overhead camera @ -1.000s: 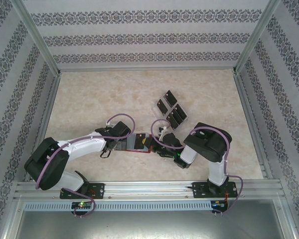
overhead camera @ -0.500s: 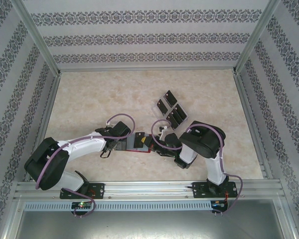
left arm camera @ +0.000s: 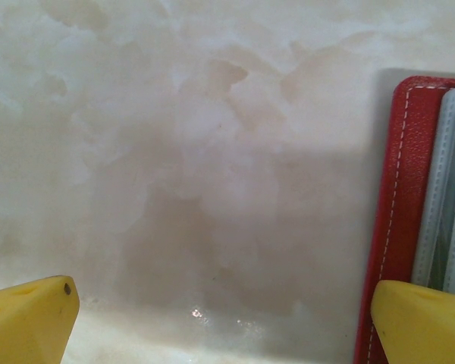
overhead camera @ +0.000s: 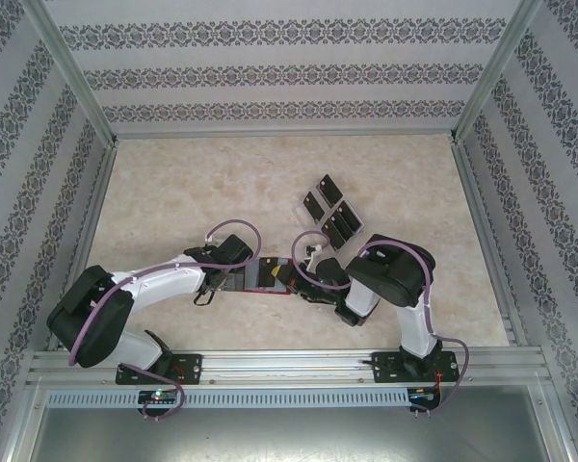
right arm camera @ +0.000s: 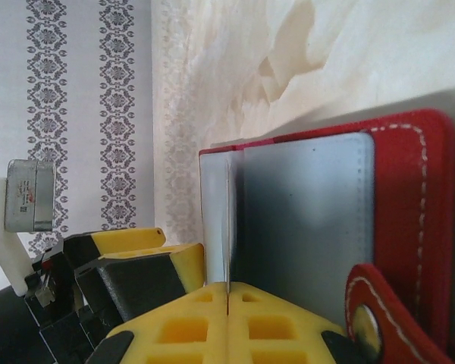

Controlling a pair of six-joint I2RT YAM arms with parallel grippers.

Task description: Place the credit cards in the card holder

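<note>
Card holder [overhead camera: 270,273] lies open on the marble surface [overhead camera: 193,192], about 6 o'clock from the surface centre and between the two arms. Credit cards [overhead camera: 329,210] are in rows in a clear tray on the surface at roughly 1 o'clock from the holder, apart from it.

Left pincer [overhead camera: 234,280] is at the holder's 9 o'clock end. Left wrist view: left pincer [left arm camera: 224,326] is released, jaws wide, with bare surface between the yellow fingertips [left arm camera: 30,318]. The card holder's red stitched border [left arm camera: 400,212] runs down the 3 o'clock side, grey sleeves inside it. The fingertip on that side overlaps the border; contact or not, can't tell.

Right pincer [overhead camera: 304,277] is at the holder's 3 o'clock end. Right wrist view: right pincer [right arm camera: 227,292] is clenched, fingers pressed together on a thin sheet [right arm camera: 228,220] that stands edge-on out of the holder. Sleeve leaf or card, can't tell. Grey sleeve [right arm camera: 303,220] lies flat just beside it, and the red snap tab [right arm camera: 371,303] curls up at 5 o'clock.
</note>
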